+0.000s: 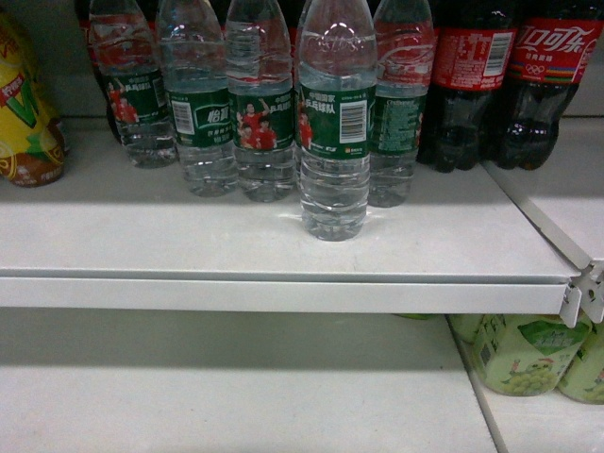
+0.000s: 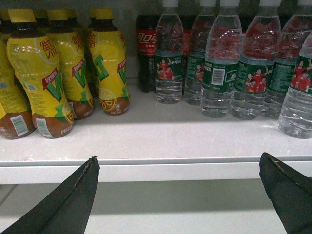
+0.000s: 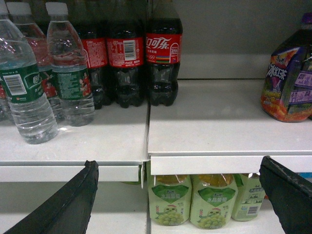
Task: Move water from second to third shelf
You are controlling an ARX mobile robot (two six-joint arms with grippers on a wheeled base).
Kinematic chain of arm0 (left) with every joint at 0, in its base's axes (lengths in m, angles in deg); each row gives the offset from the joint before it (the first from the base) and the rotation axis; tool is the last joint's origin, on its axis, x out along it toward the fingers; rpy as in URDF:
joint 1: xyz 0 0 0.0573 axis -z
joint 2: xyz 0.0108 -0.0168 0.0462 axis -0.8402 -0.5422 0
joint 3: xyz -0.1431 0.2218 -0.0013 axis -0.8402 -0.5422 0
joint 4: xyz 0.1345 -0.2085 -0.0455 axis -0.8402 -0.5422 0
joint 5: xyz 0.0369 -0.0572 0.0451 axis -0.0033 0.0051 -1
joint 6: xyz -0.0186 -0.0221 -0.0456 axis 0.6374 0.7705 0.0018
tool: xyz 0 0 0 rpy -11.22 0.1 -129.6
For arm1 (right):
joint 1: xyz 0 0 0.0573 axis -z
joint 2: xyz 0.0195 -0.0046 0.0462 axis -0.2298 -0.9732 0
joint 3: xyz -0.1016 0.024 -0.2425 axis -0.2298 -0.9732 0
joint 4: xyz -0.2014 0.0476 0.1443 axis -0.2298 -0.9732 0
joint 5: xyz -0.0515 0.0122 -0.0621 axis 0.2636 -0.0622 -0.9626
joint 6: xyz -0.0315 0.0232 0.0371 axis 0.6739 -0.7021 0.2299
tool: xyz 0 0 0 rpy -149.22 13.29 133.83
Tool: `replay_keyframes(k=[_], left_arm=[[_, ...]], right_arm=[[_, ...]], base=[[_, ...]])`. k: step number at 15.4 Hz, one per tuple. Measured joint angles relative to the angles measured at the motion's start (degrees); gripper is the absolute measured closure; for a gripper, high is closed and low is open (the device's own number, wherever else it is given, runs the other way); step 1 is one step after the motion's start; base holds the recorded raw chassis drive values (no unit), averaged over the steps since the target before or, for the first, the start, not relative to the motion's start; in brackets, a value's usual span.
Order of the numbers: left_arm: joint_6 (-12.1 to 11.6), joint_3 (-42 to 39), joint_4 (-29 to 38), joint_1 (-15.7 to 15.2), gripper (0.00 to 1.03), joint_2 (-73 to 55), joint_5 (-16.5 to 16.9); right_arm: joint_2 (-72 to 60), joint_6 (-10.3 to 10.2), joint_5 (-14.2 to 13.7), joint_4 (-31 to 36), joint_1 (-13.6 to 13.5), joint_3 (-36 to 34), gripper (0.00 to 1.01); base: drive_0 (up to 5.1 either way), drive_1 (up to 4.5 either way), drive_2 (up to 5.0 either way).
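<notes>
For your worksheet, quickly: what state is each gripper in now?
Left gripper: open, fingers apart, holding nothing.
Right gripper: open, holding nothing.

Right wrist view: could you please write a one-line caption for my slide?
Open right claw facing a shelf of water bottles and cola bottles, with green drink bottles on the shelf below.

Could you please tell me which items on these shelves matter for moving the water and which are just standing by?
Job:
- front water bottle, standing ahead of the row
- other water bottles
- left gripper and right gripper, both open

Standing by:
- cola bottles
- yellow lemon tea bottles
- green grape drinks
- purple bottle
</notes>
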Motion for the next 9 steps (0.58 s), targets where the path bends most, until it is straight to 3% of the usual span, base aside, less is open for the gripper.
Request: replay_keyframes(k=[9], left_arm=[[0.0,0.0,0.0,0.0,0.05,0.0,0.0]], right_arm=[[0.0,0.0,0.0,0.0,0.0,0.0,0.03]], base=[[0.0,0.0,0.0]])
